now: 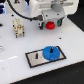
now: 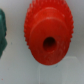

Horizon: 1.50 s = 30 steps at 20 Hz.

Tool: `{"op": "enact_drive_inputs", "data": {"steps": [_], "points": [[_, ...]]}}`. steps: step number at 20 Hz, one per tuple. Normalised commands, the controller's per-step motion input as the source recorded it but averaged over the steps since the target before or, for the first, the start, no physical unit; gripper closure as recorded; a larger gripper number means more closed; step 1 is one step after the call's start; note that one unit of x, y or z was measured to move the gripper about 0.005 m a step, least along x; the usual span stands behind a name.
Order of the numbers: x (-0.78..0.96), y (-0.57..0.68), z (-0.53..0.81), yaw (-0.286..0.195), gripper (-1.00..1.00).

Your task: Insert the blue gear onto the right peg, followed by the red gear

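A white Franka robot arm reaches down over a white table (image 1: 15,60). Its gripper (image 1: 50,25) is closed on the small round red plastic toothed gear (image 1: 50,25), which sits between the fingertips, raised above the table surface. In the wrist view the red gear (image 2: 48,31) fills most of the picture, showing its toothed rim, raised hub and dark centre hole against the pale table; a dark green shape (image 2: 2,32) shows at one edge, too blurred to identify.

Below the gripper in the exterior view, nearer the camera, lies a grey rectangular plate with a black border (image 1: 35,59). The larger round flat blue plastic toothed gear (image 1: 50,53) rests on this plate towards the exterior view's right. A thin dark upright peg (image 1: 60,31) rises behind the blue gear; whether it passes through the hub cannot be told.

A small beige and white fixture (image 1: 19,27) stands on the table towards the exterior view's left, well apart from the plate.
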Motion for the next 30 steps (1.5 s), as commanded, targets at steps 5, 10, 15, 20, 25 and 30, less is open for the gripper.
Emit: {"op": "enact_drive_inputs", "data": {"steps": [5,10,15,20,25,30], "points": [[-0.09,0.05,-0.01,0.0,1.0],[0.01,0.02,0.23,0.0,1.0],[0.27,0.0,0.62,0.0,1.0],[0.53,-0.16,0.68,0.0,1.0],[0.66,-0.21,0.6,0.0,1.0],[0.76,-0.12,0.52,0.0,1.0]]}}
